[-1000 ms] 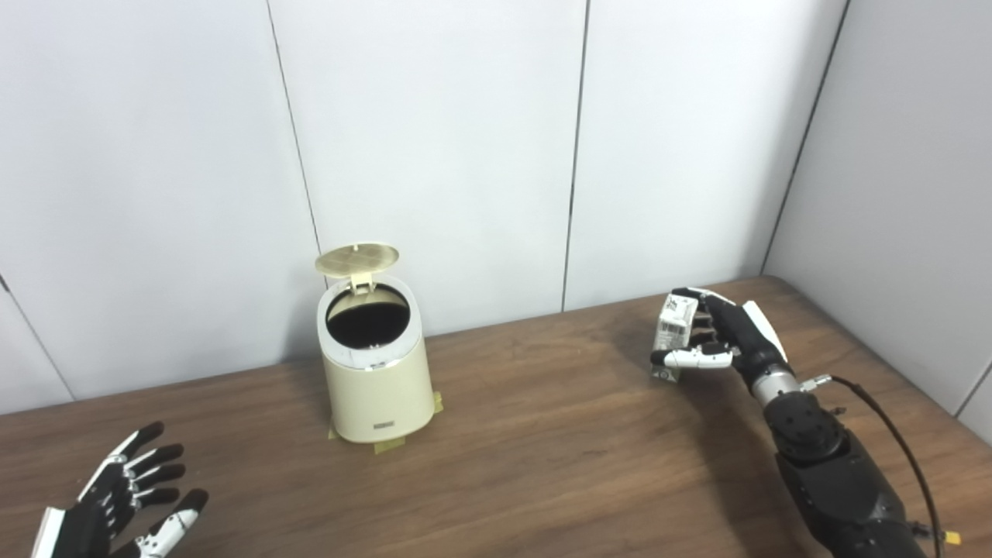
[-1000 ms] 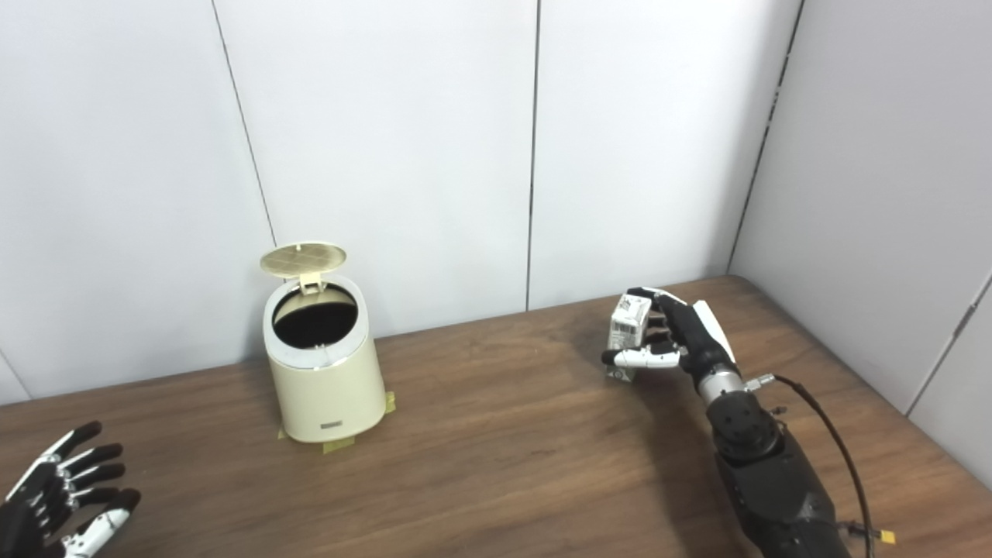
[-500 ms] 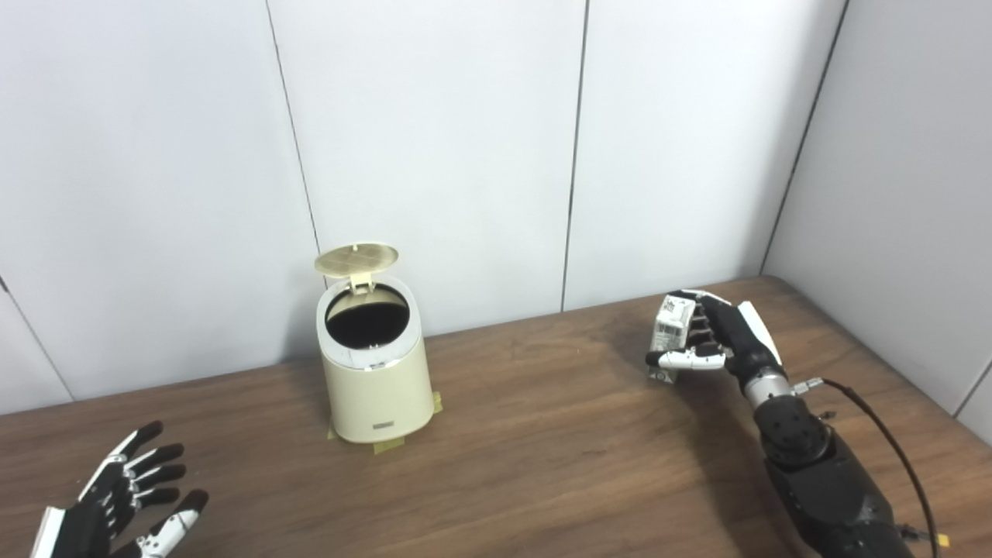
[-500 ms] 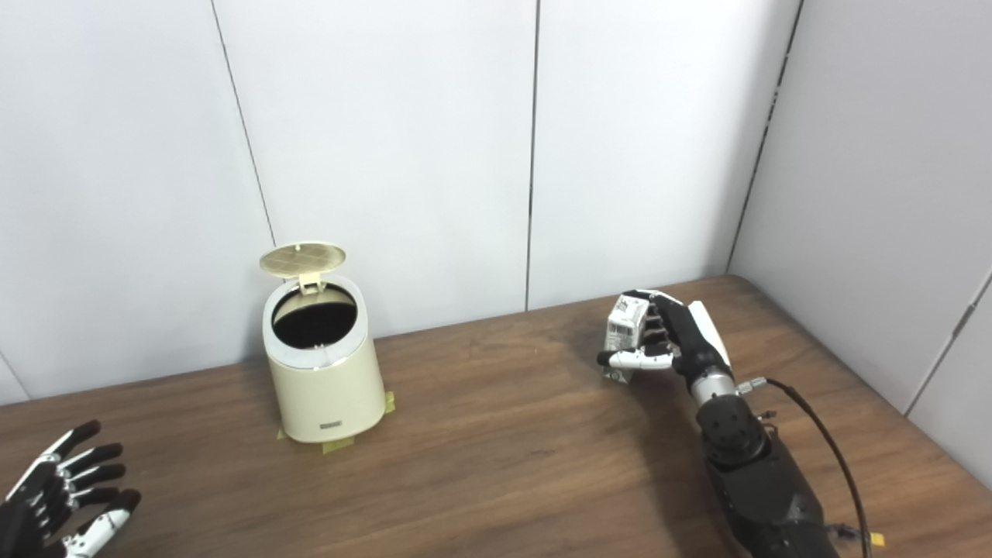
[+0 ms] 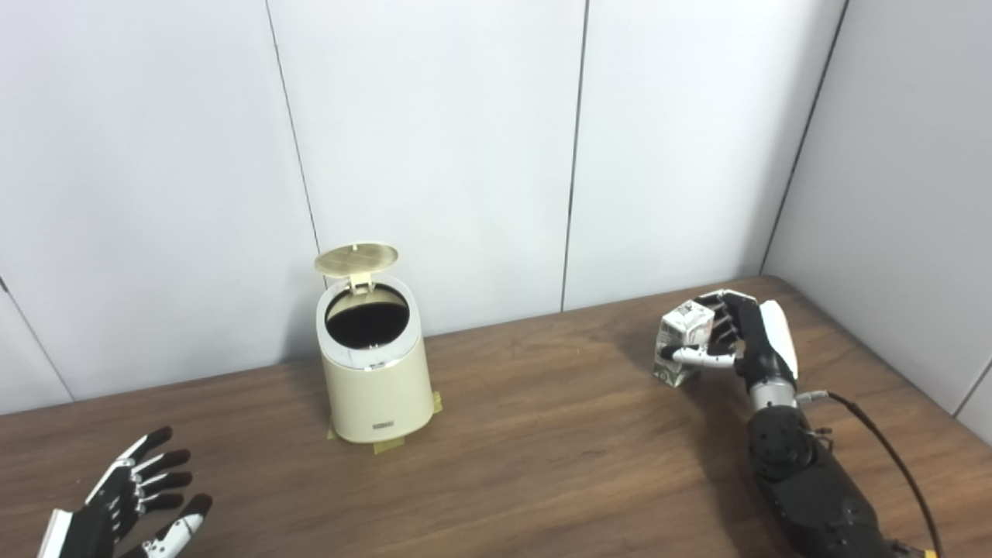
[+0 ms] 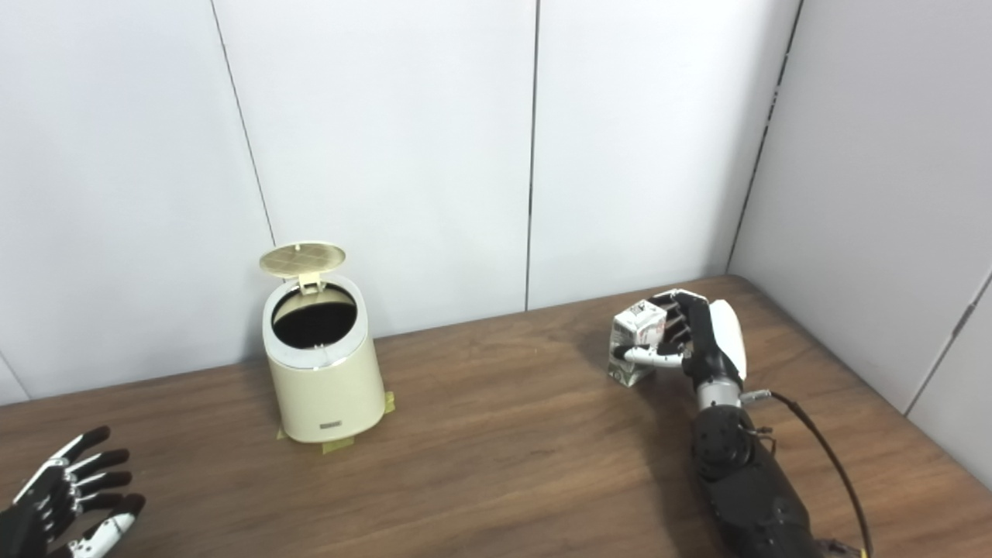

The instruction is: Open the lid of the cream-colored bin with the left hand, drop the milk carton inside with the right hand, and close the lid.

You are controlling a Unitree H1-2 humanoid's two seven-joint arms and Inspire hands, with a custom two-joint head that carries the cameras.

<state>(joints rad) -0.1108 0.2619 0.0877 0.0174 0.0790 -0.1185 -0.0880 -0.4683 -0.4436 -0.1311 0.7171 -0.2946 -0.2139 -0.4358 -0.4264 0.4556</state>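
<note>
The cream-colored bin stands at the back left of the table, its round lid tipped up at the rear and its dark inside showing. Far to its right, my right hand is shut on the small white milk carton, which is tilted and sits low over the tabletop; I cannot tell whether it touches the wood. My left hand hovers open at the lower left corner, fingers spread, well away from the bin.
Tape tabs stick out at the bin's base. White wall panels close off the back and the right side of the table. A black cable runs along my right forearm.
My right wrist has turned, tilting the milk carton in its grasp. My left hand has shifted slightly. The bin and its lid have not moved.
</note>
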